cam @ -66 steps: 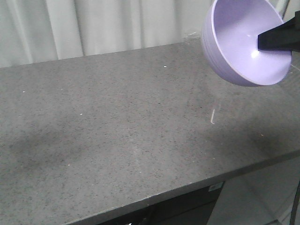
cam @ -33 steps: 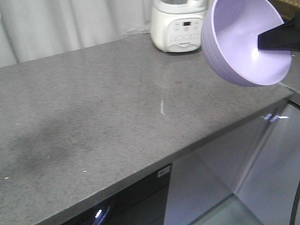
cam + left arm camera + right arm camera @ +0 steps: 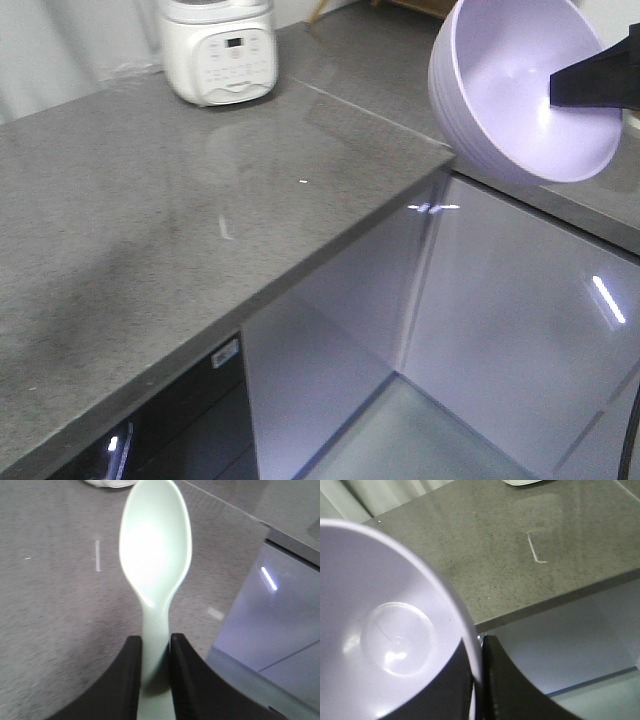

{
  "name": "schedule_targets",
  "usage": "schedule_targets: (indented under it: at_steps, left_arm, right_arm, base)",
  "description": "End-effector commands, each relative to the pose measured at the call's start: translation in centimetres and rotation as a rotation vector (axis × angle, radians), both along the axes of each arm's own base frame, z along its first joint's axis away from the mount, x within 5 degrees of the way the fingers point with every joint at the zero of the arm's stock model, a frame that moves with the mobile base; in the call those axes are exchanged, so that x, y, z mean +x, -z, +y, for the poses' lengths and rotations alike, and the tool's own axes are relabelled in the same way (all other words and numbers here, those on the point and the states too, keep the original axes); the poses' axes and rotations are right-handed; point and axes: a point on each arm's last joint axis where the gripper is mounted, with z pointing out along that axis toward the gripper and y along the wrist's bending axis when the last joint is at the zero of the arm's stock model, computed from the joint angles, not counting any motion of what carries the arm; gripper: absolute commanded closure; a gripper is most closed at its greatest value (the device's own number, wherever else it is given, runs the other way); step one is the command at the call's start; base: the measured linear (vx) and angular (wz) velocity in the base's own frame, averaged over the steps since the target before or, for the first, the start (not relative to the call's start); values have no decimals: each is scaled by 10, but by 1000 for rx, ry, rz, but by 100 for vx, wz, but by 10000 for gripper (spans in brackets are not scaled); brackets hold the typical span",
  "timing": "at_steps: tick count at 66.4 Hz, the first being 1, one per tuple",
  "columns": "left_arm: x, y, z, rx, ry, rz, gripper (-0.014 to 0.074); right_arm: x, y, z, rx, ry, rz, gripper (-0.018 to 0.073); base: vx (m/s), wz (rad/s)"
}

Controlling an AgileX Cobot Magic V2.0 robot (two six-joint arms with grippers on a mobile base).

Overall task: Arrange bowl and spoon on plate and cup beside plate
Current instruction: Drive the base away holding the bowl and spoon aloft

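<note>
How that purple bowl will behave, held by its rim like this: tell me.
Probably stiff and light: the bowl hangs tilted from a one-sided rim pinch by the right gripper without visibly flexing. Its glossy surface may be slippery, so it could pivot or slip.

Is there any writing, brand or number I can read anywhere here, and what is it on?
Nothing is legible.
On the white appliance: display and button labels, too blurred to read.
On the sticker under the counter edge: too small to read.
The bowl and spoon: plain, no marks.
</note>
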Motion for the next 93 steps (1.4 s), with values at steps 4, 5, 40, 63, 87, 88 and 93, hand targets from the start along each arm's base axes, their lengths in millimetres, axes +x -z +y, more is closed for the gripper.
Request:
schedule_targets:
  at_steps: [4,5,40,63,87,88,93]
  left_arm:
    - [-6,-18,-2,-34,-12,-101,604]
    - [-6,-18,-2,-34,-12,-101,604]
    - [-6,-18,-2,-34,-12,-101,604]
    - [-6,-18,-2,-34,-12,-101,604]
    - [-6,-18,-2,-34,-12,-101,604]
    - [-6,-18,-2,-34,-12,-101,604]
    - [-6,-18,-2,-34,-12,-101,604]
  right_arm:
    - [-8,-19,3,39,4,-89,565]
    - [-8,-19,3,39,4,-89,565]
    - [-8,-19,3,39,3,-88,565]
    - [-8,-19,3,39,3,-88,565]
    - [-8,-19,3,39,2,-87,565]
    - [-8,-19,3,39,2,-87,565]
    - [-8,-19,3,39,2,-87,565]
  base:
    - [-6,-49]
    - [-6,-49]
    - [-6,-52]
    - [-8,-44]
    - [-7,-30]
    - [-7,-26]
    - [-6,-25]
